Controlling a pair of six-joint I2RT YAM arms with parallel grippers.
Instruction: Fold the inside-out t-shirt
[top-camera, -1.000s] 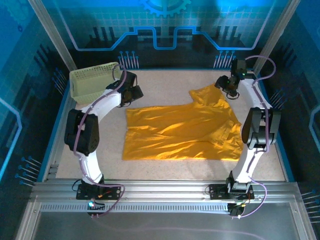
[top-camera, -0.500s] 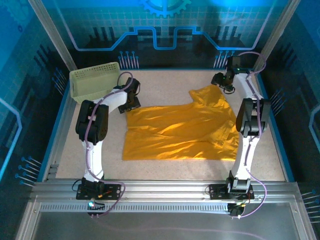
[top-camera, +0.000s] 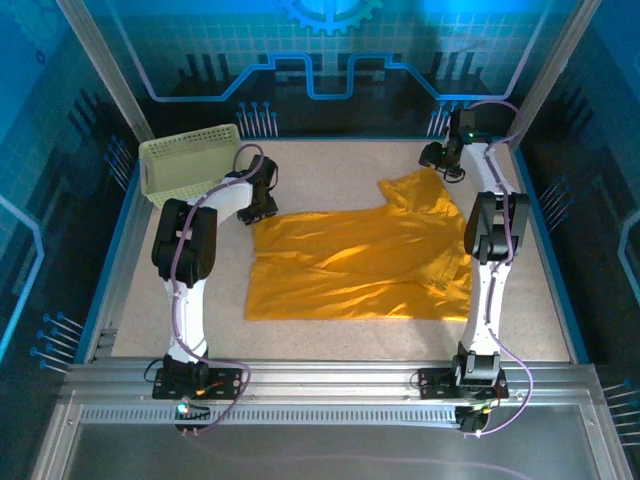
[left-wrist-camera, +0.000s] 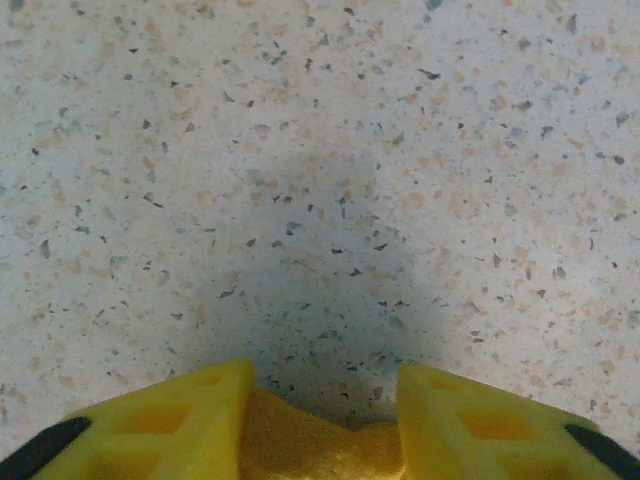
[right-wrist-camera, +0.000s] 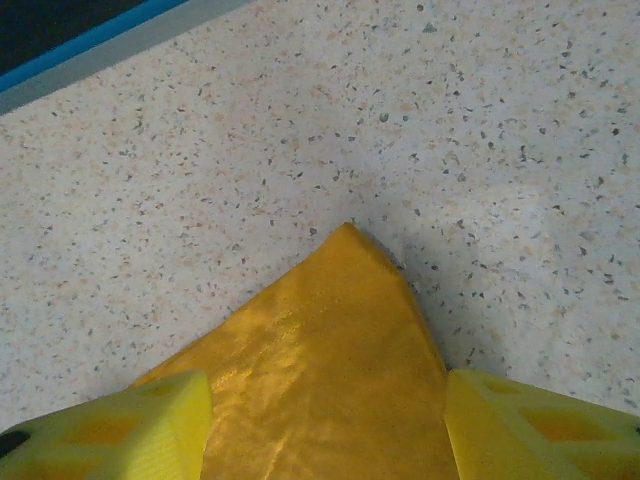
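While both my arms reach out long, the inside-out t-shirt (top-camera: 360, 265) lies spread on the speckled table (top-camera: 330, 165), to the right of the basket (top-camera: 185, 160) and nearer to my bases than it. It is mustard yellow, mostly flat with shallow wrinkles, and one sleeve (top-camera: 415, 190) pokes out at the far right corner. The left gripper (top-camera: 264, 208) sits just right of the basket, low at the shirt corner closest to it. On the left wrist camera, that gripper (left-wrist-camera: 325, 375) has its yellow fingers (left-wrist-camera: 190, 415) spread. A small bunch of shirt cloth (left-wrist-camera: 300, 440) lies in the gap, and there is bare table (left-wrist-camera: 320, 150) ahead. The fingers are not clamped on the cloth as far as I can see. The right gripper (top-camera: 440, 160) is well across the table from the basket, at the sleeve tip. On the right wrist camera, that gripper (right-wrist-camera: 328, 385) is spread wide too. The pointed sleeve corner (right-wrist-camera: 330, 330) lies flat on the table (right-wrist-camera: 500, 120) between the fingers (right-wrist-camera: 150, 425), and they are still open, so no grip there. The basket lies tilted at the table's far left corner, apart from the shirt.
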